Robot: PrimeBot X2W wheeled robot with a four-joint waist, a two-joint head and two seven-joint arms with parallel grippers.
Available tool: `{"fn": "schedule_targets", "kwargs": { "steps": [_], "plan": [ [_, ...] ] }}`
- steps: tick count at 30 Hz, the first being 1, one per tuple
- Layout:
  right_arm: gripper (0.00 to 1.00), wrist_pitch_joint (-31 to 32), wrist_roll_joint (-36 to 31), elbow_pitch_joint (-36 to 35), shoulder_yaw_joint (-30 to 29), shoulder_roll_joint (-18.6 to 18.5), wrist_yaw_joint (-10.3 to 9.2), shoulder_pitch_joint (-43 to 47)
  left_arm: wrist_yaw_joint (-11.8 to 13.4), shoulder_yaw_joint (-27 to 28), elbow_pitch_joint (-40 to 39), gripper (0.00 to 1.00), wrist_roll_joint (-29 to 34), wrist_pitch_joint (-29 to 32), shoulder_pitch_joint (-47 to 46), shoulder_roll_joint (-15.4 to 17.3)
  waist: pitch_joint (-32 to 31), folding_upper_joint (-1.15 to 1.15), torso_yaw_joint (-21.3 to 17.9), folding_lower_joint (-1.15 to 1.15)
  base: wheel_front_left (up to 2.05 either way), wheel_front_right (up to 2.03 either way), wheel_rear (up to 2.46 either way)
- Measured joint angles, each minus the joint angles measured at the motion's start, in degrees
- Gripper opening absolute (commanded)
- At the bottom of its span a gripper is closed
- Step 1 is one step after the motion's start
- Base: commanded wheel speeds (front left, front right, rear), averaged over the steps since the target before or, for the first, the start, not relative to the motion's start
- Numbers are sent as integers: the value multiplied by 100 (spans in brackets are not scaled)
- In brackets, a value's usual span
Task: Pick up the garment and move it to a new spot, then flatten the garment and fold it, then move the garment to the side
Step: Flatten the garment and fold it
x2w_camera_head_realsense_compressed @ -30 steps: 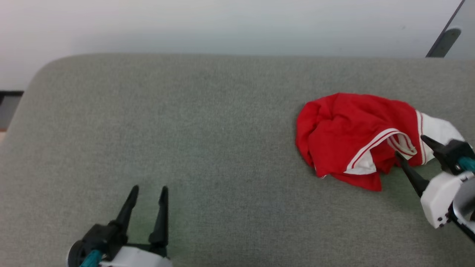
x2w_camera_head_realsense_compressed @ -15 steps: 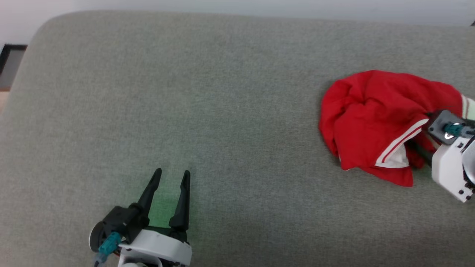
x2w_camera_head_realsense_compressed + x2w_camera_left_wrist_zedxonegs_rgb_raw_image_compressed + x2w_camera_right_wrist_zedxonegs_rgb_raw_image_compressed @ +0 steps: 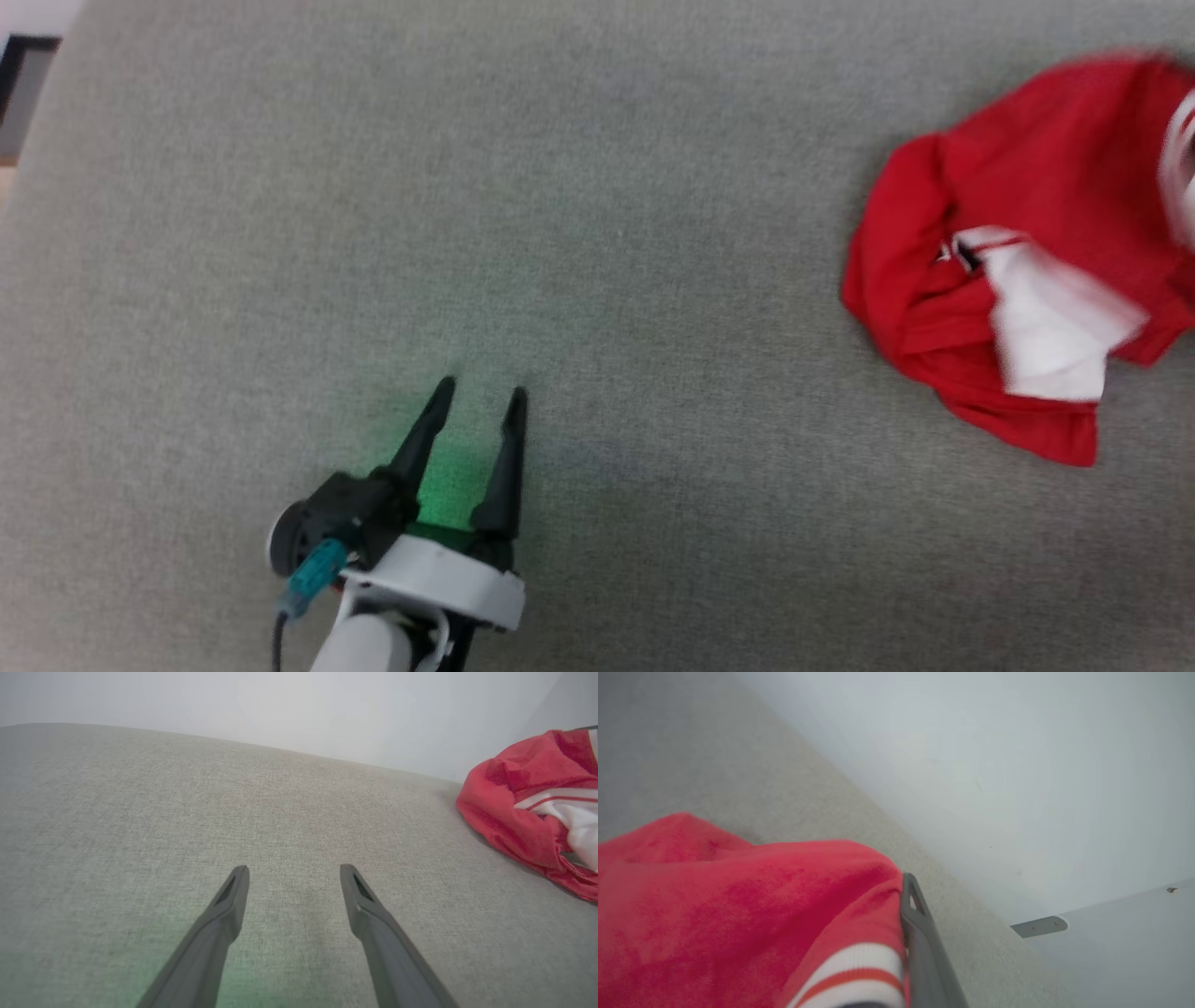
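The garment [image 3: 1018, 243], bright red with a white sleeve [image 3: 1050, 331], is bunched and blurred at the right edge of the head view, on the grey-green padded surface [image 3: 597, 233]. In the right wrist view its red cloth [image 3: 738, 914] and striped trim [image 3: 850, 970] press against one dark finger [image 3: 920, 942] and hide the other. My right gripper [image 3: 896, 882] is shut on the garment. My left gripper [image 3: 480, 392] is open at the lower left, far from the cloth. In the left wrist view my left gripper [image 3: 294, 870] has bare fabric between its fingers, with the garment [image 3: 514, 807] off to the right.
The padded surface ends in a rounded corner at the upper left [image 3: 37, 112], with dark floor trim [image 3: 23, 56] beyond. A pale wall [image 3: 994, 765] with a grey bracket [image 3: 1038, 926] stands behind the surface.
The head camera has tilted down and shifted. My right gripper went from open at the garment's edge to shut in it. The cloth has changed shape, and the white sleeve now hangs in front.
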Motion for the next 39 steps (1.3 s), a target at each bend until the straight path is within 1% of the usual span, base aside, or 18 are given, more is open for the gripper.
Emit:
{"fn": "schedule_targets", "kwargs": {
  "steps": [2,6,9,11,13,15,16,20,23,25,30,32,34,37,39],
  "plan": [
    [0,-80,2,606,-379,225,-1,-286,0,-120,19,100,-18,0,-129,-9,108,0,43,0,0,0,0],
    [0,-64,-275,1889,-886,682,0,-708,0,-364,59,100,-104,1,-361,-34,293,0,216,0,0,0,0],
    [0,-73,-521,2816,-1193,895,-1,-990,0,-439,70,100,-177,0,-441,-52,409,0,387,0,0,0,0],
    [0,-81,-634,3215,-1266,1044,-1,-1044,0,-452,73,100,-205,0,-464,-57,488,0,489,0,0,0,0],
    [0,-188,-686,3455,-1326,1227,0,-1042,0,-448,80,100,-218,1,-467,-67,564,0,572,0,0,0,0],
    [47,-397,-702,3567,-1357,1311,0,-1037,0,-415,92,100,-222,1,-466,-70,617,0,630,0,0,0,0],
    [100,-543,-702,3593,-1370,1329,-1,-1021,0,-390,93,100,-233,1,-466,-74,624,0,643,0,0,0,0],
    [100,-1109,-664,3475,-1337,1328,-1,-718,0,-305,43,100,-256,0,-460,-31,556,0,623,0,0,0,0],
    [100,-1426,-566,3228,-1236,1246,0,-459,0,-260,-27,100,-207,0,-467,205,483,0,525,0,0,0,0],
    [100,-1574,-464,3037,-1212,1117,-1,-301,0,-287,-51,100,-168,1,-509,366,418,0,425,0,0,0,0],
    [100,-1794,-121,2440,-1449,767,-1,76,-1,-528,-153,100,-110,0,-838,829,179,0,75,0,0,0,0],
    [100,-1819,-2,2063,-1684,636,-1,345,0,-686,-168,100,-105,0,-991,1047,63,0,-97,0,0,0,0],
    [100,-1822,35,1472,-2052,528,-1,691,-1,-883,-180,100,-126,0,-1179,1272,-44,0,-274,0,0,0,0],
    [100,-1836,49,678,-2802,432,-1,1455,-1,-1366,-118,100,-255,1,-1558,1636,-196,0,-537,0,0,0,0],
    [100,-1835,31,143,-3362,460,-1,2103,-3,-1717,-89,100,-391,98,-1903,1834,-294,0,-708,0,0,0,0]
  ]
}}
